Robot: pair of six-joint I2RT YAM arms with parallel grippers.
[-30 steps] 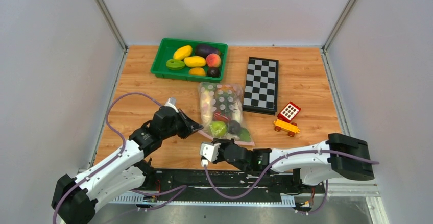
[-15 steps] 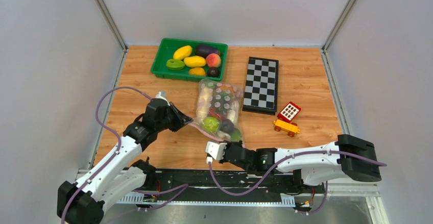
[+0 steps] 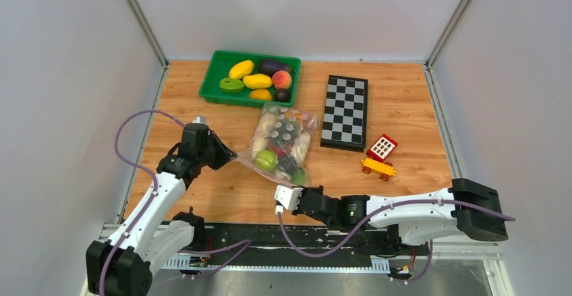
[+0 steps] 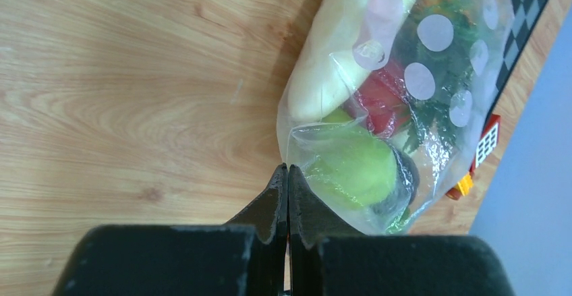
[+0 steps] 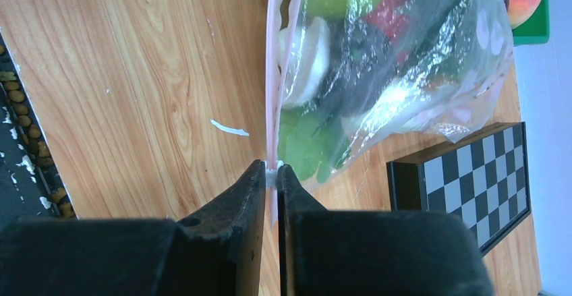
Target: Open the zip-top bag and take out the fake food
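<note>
left fingers point(image 4: 276, 191): closed to a thin line, pinching clear film at the bag's corner, at 9 o'clock of the bag.
tray point(image 3: 210, 83): green, at 11 o'clock of the bag, with loose fruit in it; no part in this step.
bag point(image 3: 283, 137): lies on the counter point(image 3: 405, 94) near its middle, long axis from 1 to 7 o'clock, partly open.
food: all inside the bag; a pear point(image 4: 351, 168) sits nearest the left pinch, with red and leafy pieces behind it.
zip point(image 5: 272, 73): pink and partly open, running along the bag's near edge between the two pinches.
right fingers point(image 5: 255, 185): nipped tight on the zip's end, at 5 o'clock of the bag; a small pale bit sits between the tips, and I cannot tell whether it is a slider.
board point(image 3: 345, 110): at 2 o'clock of the bag, just beside it.
car point(image 3: 380, 156): at 3 o'clock, well apart.
step: likely opening the zip, with one end anchored and the other worked.
how: the left pinch should hold firm as the anchor. The right should pull along the zip's own line, low over the counter, so the strip stays taut and the film does not crumple.
risk: thin film may slip from either pinch, and lifting the bag would load both grips with the food's weight.
</note>
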